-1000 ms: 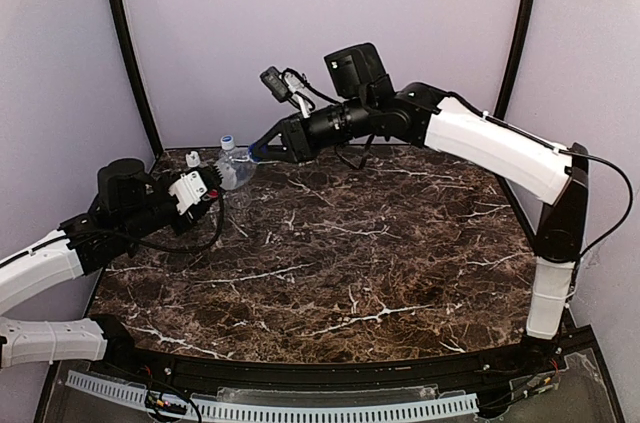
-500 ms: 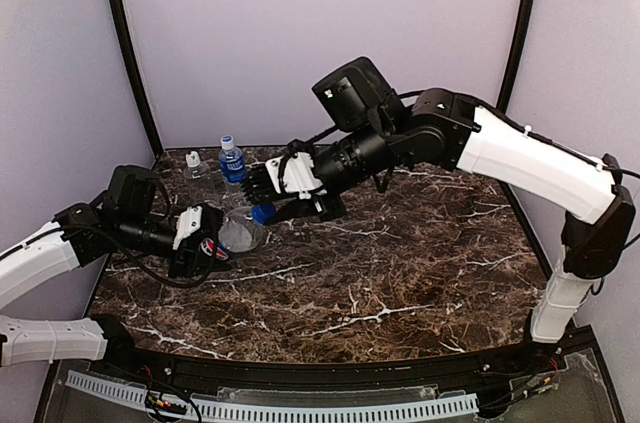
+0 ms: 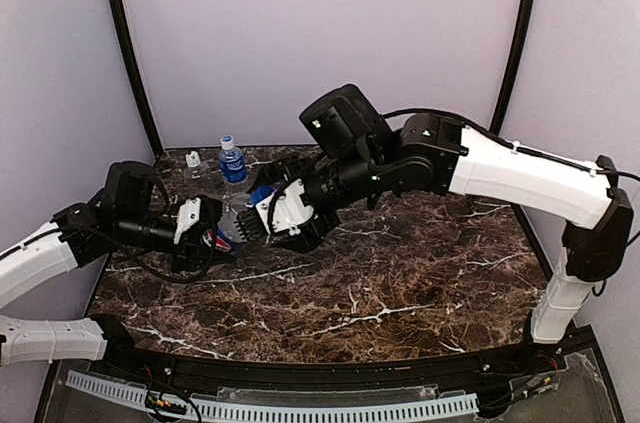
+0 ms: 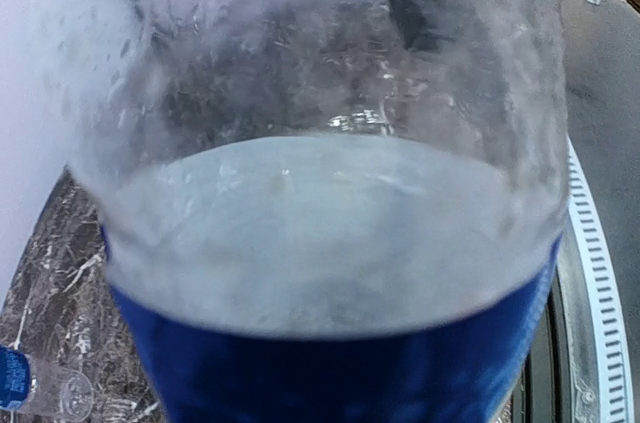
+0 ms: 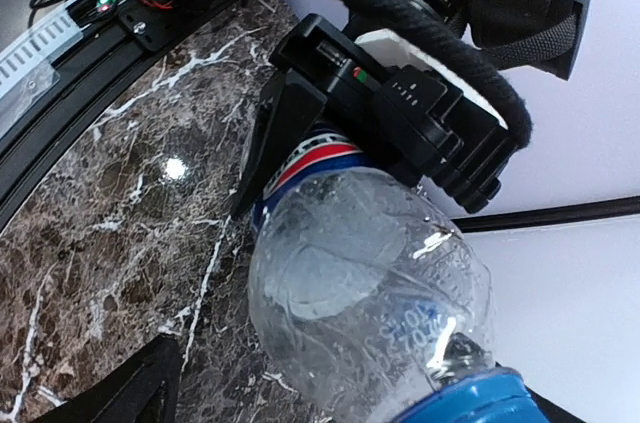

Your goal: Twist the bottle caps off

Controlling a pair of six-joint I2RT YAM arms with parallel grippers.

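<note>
My left gripper (image 3: 207,228) is shut on the labelled body of the Pepsi bottle (image 3: 232,223), holding it tilted well above the table. In the left wrist view the bottle (image 4: 320,193) fills the frame and hides the fingers. Its blue cap (image 3: 262,193) points at my right gripper (image 3: 262,219). In the right wrist view the cap (image 5: 480,398) sits on the neck at the bottom edge. The right gripper (image 5: 340,405) is open, one dark fingertip (image 5: 140,388) standing well clear of the cap. The bottle (image 5: 370,273) runs up into the left gripper (image 5: 400,113).
At the back left stand a blue-labelled bottle (image 3: 232,163) with a blue cap (image 3: 227,141) and a small unlabelled bottle (image 3: 192,165) with a white cap (image 3: 192,156). The marble table (image 3: 400,273) ends at dark posts and lilac walls.
Both arms came down and toward the front with the Pepsi bottle between them. The right gripper's jaws, closed on the cap before, have spread apart.
</note>
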